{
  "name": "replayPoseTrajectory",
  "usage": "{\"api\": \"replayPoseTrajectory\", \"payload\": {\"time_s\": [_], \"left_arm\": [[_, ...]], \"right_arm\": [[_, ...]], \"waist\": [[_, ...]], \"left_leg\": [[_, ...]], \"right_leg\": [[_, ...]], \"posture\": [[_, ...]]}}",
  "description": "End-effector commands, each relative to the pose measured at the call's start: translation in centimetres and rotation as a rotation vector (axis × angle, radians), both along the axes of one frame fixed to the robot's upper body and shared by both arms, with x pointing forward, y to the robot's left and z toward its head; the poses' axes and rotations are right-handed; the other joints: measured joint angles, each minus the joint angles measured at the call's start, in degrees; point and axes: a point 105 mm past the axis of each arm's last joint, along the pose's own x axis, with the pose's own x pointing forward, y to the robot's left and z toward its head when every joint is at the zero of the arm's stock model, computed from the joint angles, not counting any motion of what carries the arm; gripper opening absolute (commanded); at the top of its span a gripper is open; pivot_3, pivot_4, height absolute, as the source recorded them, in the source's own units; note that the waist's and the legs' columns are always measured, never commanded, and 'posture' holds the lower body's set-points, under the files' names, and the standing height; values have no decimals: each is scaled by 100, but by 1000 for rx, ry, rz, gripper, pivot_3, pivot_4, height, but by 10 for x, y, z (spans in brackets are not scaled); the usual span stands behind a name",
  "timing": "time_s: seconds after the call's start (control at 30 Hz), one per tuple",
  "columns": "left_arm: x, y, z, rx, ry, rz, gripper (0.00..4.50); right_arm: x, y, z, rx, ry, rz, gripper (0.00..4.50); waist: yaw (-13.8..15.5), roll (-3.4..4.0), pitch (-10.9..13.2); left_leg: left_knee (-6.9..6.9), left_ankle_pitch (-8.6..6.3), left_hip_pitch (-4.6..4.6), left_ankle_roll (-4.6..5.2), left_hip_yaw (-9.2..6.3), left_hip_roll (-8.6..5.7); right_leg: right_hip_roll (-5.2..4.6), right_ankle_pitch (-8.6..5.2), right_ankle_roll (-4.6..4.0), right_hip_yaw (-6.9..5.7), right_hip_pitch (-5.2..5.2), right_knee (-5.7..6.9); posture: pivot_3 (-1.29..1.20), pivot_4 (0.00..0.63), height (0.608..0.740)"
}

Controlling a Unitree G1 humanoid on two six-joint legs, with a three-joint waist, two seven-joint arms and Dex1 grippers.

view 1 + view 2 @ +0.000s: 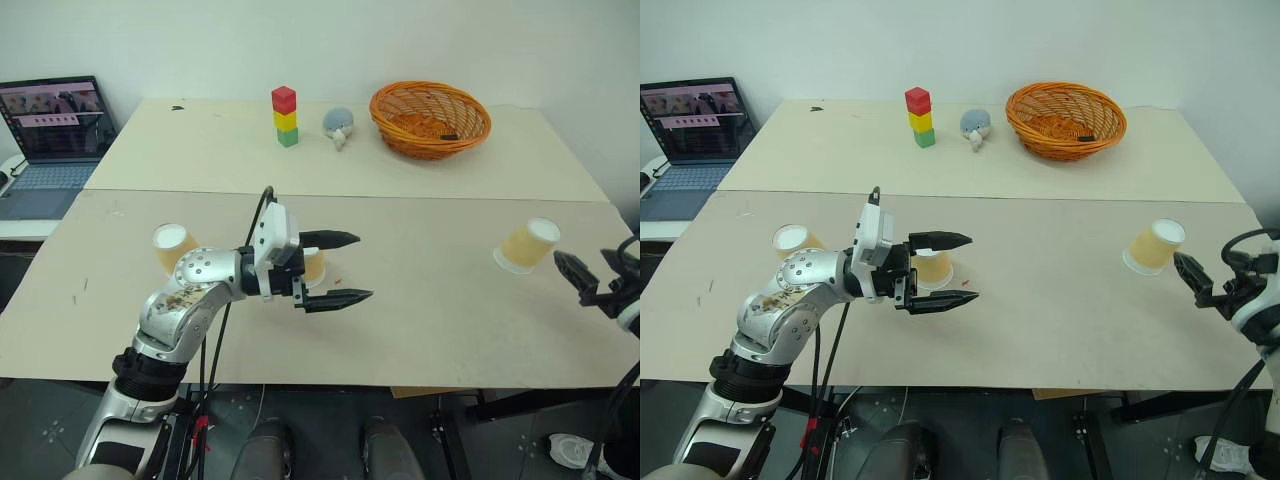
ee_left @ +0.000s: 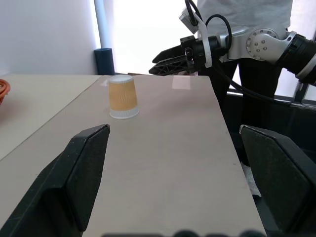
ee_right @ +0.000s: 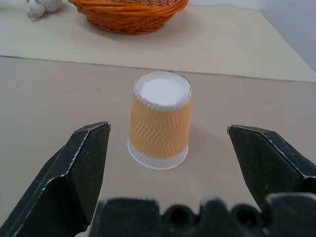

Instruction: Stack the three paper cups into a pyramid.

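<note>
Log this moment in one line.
left gripper open, empty | right gripper open, facing right cup | three cups apart, unstacked | pyramid not started

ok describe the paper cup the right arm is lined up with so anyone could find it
Start at the orange wicker basket on the far table, then come toward the robot onto the near table's right end. A tan paper cup stands there upside down, just ahead of the open right end effector. Unlike the other two cups, grouped on the left, it stands alone.

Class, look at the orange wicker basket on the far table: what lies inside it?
Inside the wicker basket, one small dark object lies near the right side; its near inner wall is hidden by the rim.
</note>
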Motion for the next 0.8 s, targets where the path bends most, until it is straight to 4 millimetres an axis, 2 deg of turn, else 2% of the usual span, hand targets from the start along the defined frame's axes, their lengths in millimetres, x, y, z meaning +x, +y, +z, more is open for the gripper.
{"api": "replayPoseTrajectory", "payload": {"time_s": [0.03,0.27,0.4,0.5,0.8], "left_arm": [[-3,-4,8,-12,-42,-28,4500],[-1,-5,7,-17,-33,-16,4500],[2,-1,5,-15,-32,12,4500],[4,2,6,-24,-30,37,4500],[4,5,7,-37,-32,64,4500]], "right_arm": [[0,0,16,-18,-74,-12,4425],[13,9,7,7,-50,21,4425],[18,7,7,14,-56,15,4425],[24,5,0,16,-44,7,4425],[42,7,4,18,-57,32,4425]], "waist": [[11,0,0],[21,0,0],[23,0,0],[23,0,0],[17,1,0]], "left_leg": [[0,0,0,0,0,0],[0,0,0,1,-1,0],[0,1,0,2,-1,0],[0,1,0,2,-1,-1],[0,2,0,2,-1,0]], "right_leg": [[0,0,0,-1,0,0],[0,0,0,-1,1,-2],[0,1,1,-1,1,-2],[0,1,1,-2,1,-2],[0,2,2,-1,1,-1]], "posture": [[0,150,681],[0,150,681],[0,150,681],[0,150,681],[0,150,681]]}}
